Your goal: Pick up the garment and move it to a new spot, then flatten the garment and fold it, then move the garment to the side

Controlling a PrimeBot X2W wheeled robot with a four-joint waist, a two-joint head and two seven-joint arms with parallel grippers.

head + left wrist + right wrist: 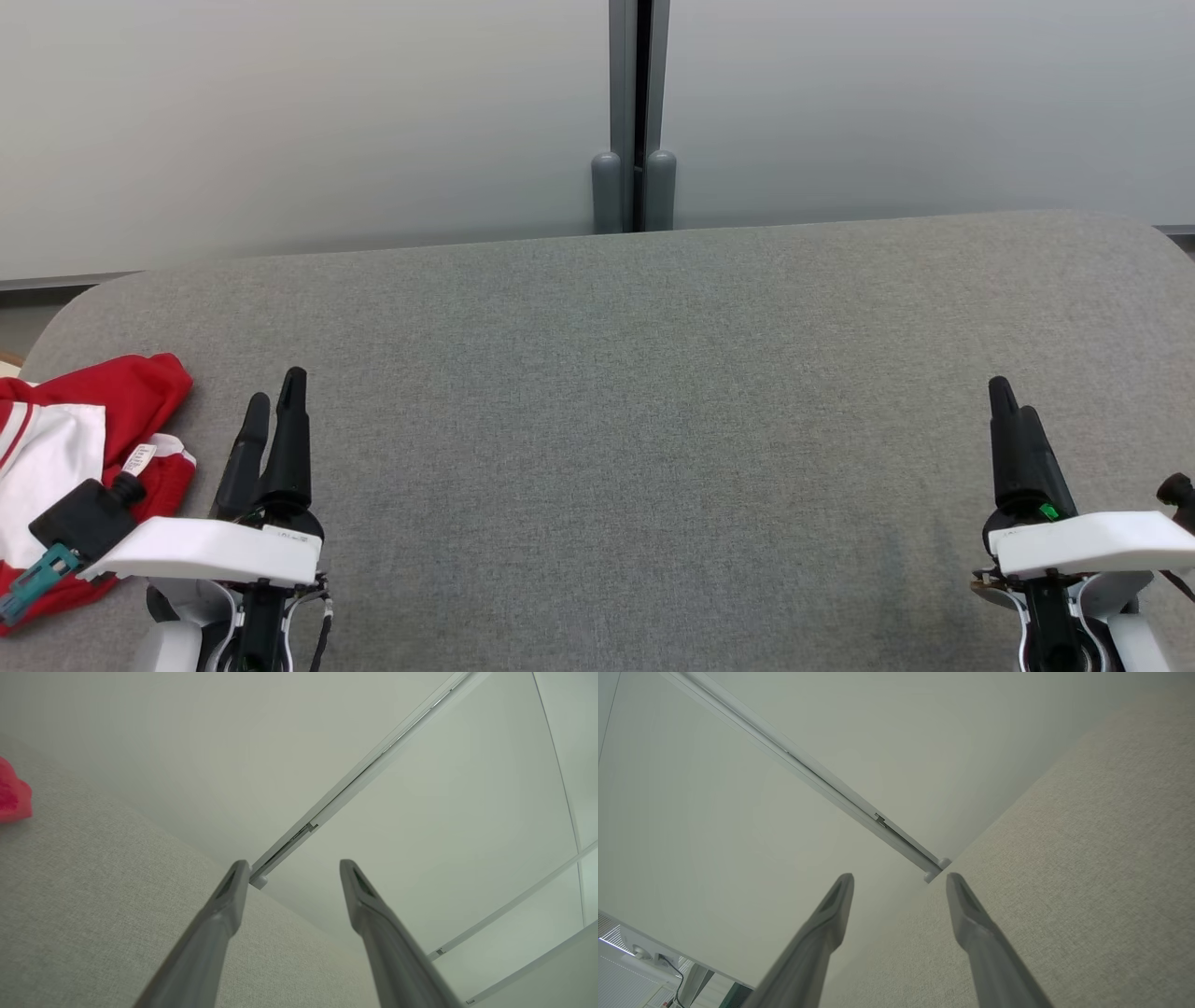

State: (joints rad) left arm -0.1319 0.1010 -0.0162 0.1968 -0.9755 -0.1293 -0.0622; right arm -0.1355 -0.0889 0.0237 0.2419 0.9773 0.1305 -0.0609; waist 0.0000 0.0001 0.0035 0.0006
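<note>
Finds red-and-white garment (121, 392) bunched at far left edge of table (653, 420), just beside left pincer (275, 390). Records left pincer and right pincer (1013, 397) both spread wide, holding nothing. Reads as either set aside after folding or not yet begun; cannot tell. Notes small white tag (140, 457); print illegible.

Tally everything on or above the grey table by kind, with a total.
Red and white garment: 1, at the table's left edge.
Hands: 2, left hand and right hand, both open and empty.
Total: 3.
</note>
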